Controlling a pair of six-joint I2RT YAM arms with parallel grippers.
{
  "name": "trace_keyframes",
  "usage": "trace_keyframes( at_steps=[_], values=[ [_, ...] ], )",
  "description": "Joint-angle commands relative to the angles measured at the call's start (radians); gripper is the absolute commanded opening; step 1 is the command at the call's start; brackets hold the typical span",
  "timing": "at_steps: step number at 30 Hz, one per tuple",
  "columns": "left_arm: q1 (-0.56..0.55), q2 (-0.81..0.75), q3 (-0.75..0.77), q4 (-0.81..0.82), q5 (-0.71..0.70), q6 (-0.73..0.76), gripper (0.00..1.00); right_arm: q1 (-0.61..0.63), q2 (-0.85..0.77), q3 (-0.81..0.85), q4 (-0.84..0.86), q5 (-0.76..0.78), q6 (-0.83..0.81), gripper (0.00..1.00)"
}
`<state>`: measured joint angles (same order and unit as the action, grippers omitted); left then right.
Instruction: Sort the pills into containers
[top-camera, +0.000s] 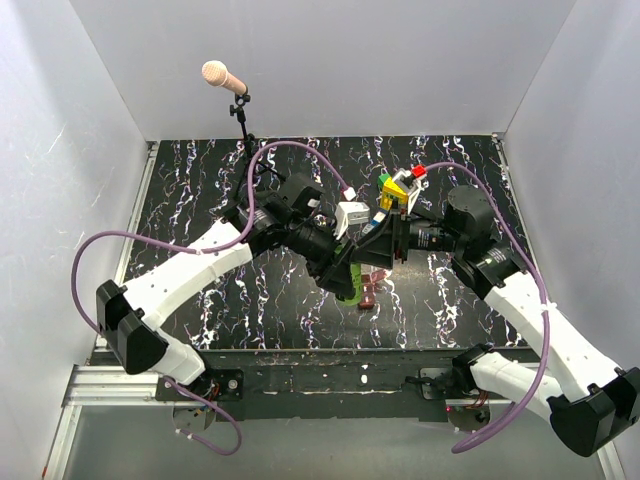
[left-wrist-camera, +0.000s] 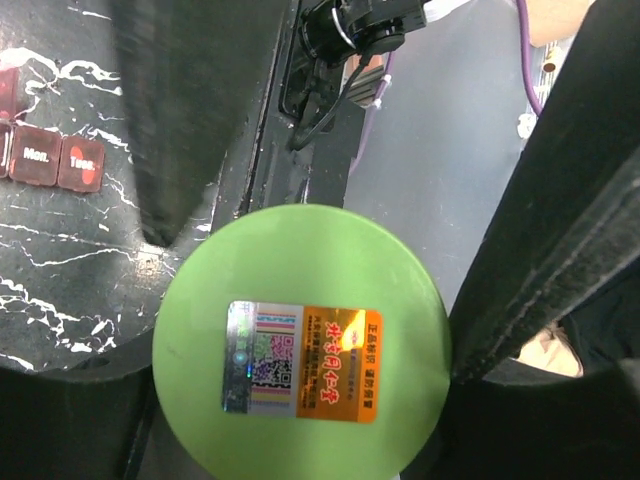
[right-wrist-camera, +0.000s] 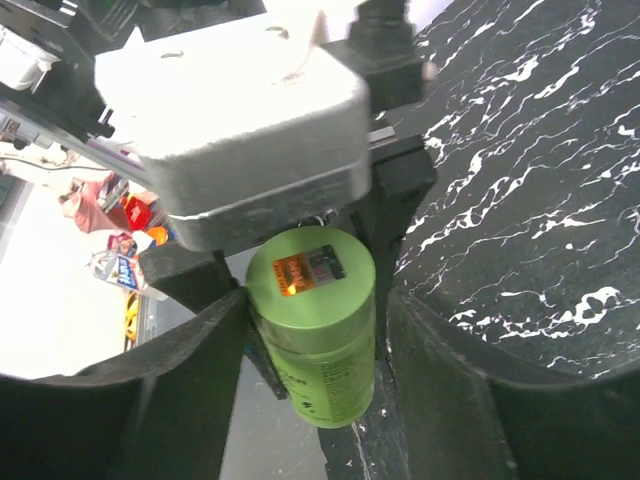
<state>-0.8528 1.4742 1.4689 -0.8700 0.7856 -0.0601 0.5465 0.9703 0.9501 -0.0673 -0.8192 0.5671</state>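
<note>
Closest of all, filling the left wrist view, is the flat stickered end of the small green cylindrical plastic bottle (left-wrist-camera: 300, 340), lifted clear of the table. The left gripper (left-wrist-camera: 320, 290) is clamped on it, a dark finger on each side, so that end points back at its own camera. From the other side the right gripper (right-wrist-camera: 320, 310) straddles the bottle's far portion with its jaws fairly wide. Whether its pads actually press the plastic I cannot tell. Two claws on one bottle suggests one steadies it while the other works the cap or takes it over, though which end carries the cap is unclear. Just beyond, on the black white-veined marbled tabletop (right-wrist-camera: 520, 200), lies the dark red-brown rectangular box (left-wrist-camera: 50, 160), its day-labelled lids facing up, close under the bottle. I can make out no loose pills. Farther back stands a yellow-and-blue toy brick stack (top-camera: 397, 190), and farthest, a pink-headed microphone on a stand (top-camera: 222, 77).
</note>
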Motion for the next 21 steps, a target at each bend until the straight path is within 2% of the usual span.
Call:
trace_keyframes(
  at_steps=[1,4,6,10,16,17,18,21],
  values=[
    [-0.031,0.026,0.06,0.106,-0.003,-0.029,0.0,0.036,0.03,-0.025,0.095,-0.006,0.007,0.55],
    [-0.034,0.018,0.05,0.106,-0.02,-0.032,0.0,0.036,0.033,-0.031,0.095,-0.005,0.005,0.27],
    [-0.034,0.002,0.033,0.111,-0.049,-0.037,0.0,0.036,0.019,-0.039,0.087,0.021,-0.001,0.12],
    [-0.034,-0.06,-0.018,0.132,-0.106,-0.052,0.0,0.036,-0.018,-0.066,0.069,0.081,-0.013,0.01],
    [-0.034,-0.124,-0.079,0.157,-0.16,-0.076,0.0,0.035,-0.041,-0.089,0.032,0.1,-0.026,0.02],
    [-0.034,-0.129,-0.088,0.158,-0.167,-0.081,0.0,0.035,-0.044,-0.093,0.031,0.098,-0.03,0.04],
    [-0.034,-0.135,-0.093,0.158,-0.174,-0.086,0.0,0.035,-0.047,-0.091,0.02,0.095,-0.039,0.12],
    [-0.034,-0.159,-0.117,0.163,-0.193,-0.089,0.0,0.035,-0.067,-0.102,-0.002,0.092,-0.075,0.44]
  ],
)
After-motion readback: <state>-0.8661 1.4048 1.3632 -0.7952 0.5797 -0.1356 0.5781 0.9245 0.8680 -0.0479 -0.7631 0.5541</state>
